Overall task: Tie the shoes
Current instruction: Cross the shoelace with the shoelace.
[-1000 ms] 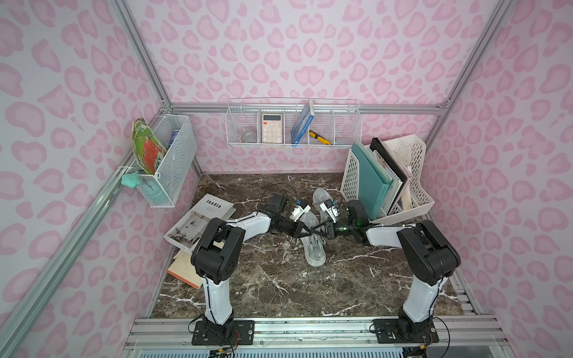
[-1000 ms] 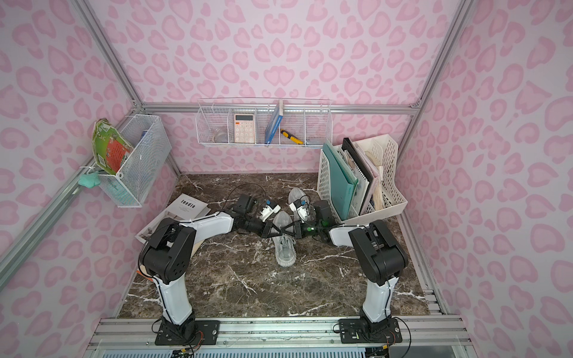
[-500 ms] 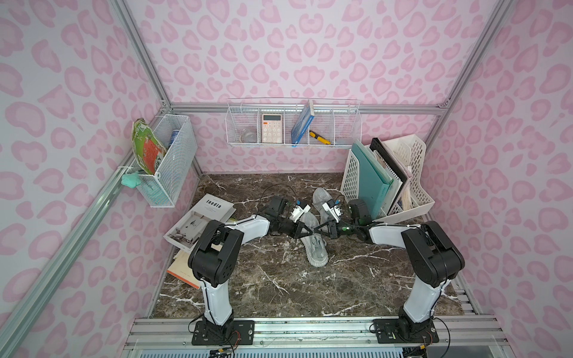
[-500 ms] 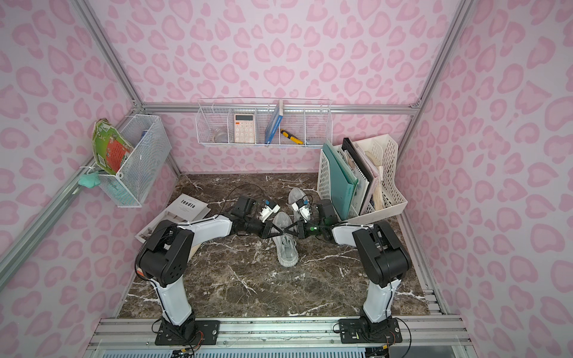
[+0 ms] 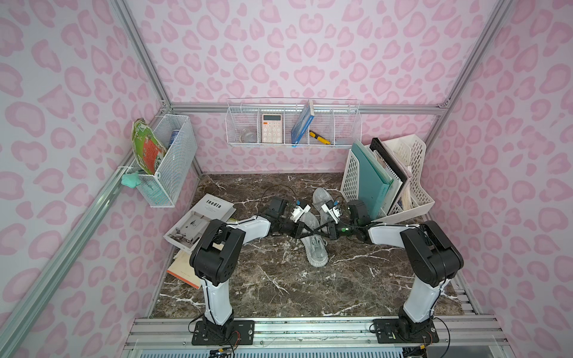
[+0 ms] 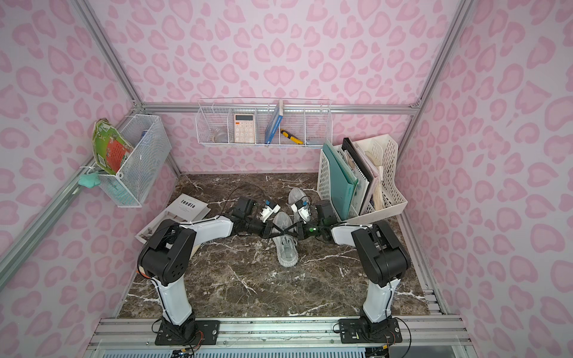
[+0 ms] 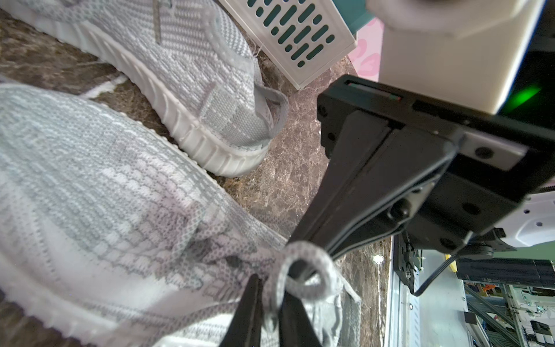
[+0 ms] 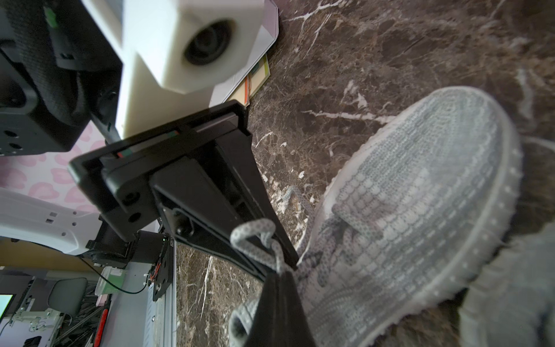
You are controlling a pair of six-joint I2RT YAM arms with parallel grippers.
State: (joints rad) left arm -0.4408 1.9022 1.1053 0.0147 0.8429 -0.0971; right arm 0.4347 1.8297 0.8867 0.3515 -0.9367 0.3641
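Top views both show the marbled worktop (image 5: 279, 288). Near its middle the near shoe (image 5: 315, 252) rests on its sole, and the far shoe (image 5: 321, 197) lies just behind it, beside the white file rack (image 5: 417, 198). We judge each shoe light and soft, a knit upper on a ribbed sole, so it would likely slide across the polished stone if the lace were pulled sideways.

The two hands cross over the near shoe's lacing. In its wrist view the right hand (image 8: 280, 276) is closed tight with the lace (image 8: 255, 234) running into its tips. The left hand (image 7: 270, 297) has its fingers a sliver apart with a strand between them, and we cannot tell whether it is pinching.

The lace is limp, thin and woven, and will not keep a shape unaided. We would take each loop (image 7: 309, 252) low, close to the knot, not at its floppy end.
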